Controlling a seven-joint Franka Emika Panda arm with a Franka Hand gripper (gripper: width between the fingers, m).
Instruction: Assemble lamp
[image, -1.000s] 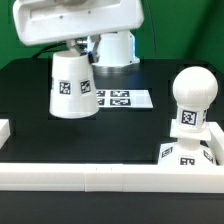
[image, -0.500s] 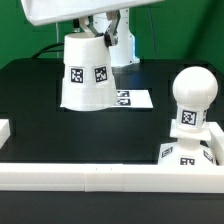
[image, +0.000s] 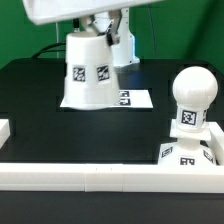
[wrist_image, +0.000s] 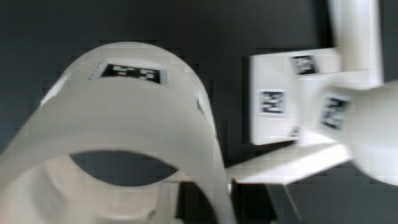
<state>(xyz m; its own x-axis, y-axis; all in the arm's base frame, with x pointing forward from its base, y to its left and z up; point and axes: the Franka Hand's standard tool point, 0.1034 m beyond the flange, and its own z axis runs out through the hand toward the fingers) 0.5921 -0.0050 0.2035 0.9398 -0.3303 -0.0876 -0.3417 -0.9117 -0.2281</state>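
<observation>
Above marker board (image: 128, 99), shade (image: 89, 72) slightly higher & more tilted vs 0.5 s ago

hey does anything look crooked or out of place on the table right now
Only the shade: it hangs tilted off the table, carried by the hand, whose fingers grip its top rim. The bulb stands upright on the base by the front rail. Nothing looks damaged.

A black table (image: 40, 110) carries the marker board (image: 136, 99), the square base (image: 186, 156) and white border rails (image: 100, 176).
</observation>
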